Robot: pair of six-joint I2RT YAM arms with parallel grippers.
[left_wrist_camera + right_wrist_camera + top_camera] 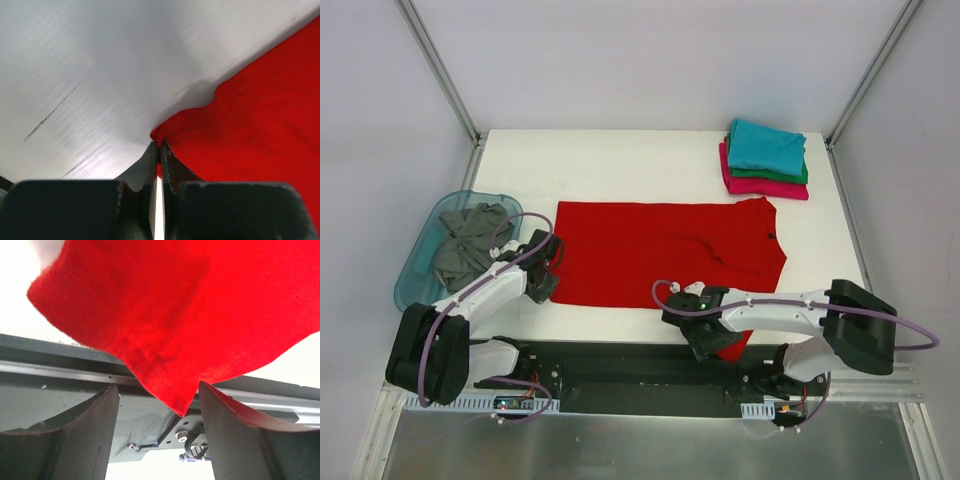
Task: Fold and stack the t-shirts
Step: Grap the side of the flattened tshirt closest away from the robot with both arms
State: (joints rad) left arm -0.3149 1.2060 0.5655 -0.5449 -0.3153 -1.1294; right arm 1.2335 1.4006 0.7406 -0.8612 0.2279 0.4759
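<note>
Red t-shirt (665, 250): plain bright red, small dark label at the neck.
Far right stack, all plain: teal t-shirt (767, 146) on top, green t-shirt (782, 176) under it, magenta-pink t-shirt (765, 187) lowest.
Left: dark grey t-shirt (468, 243) in a translucent blue tub (415, 278).
Table (620, 170) white, with faint grey scratches.

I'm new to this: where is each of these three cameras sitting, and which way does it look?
Top: fixed above and behind, looking down on the table; left arm and right arm show at the bottom.
Left wrist: on the left arm, looking along its shut left tool, pinching an edge of the red shirt.
Right wrist: on the right arm, looking past its open right tool at a hanging shirt corner and the dark rail.
Shared: all three see the red shirt.
</note>
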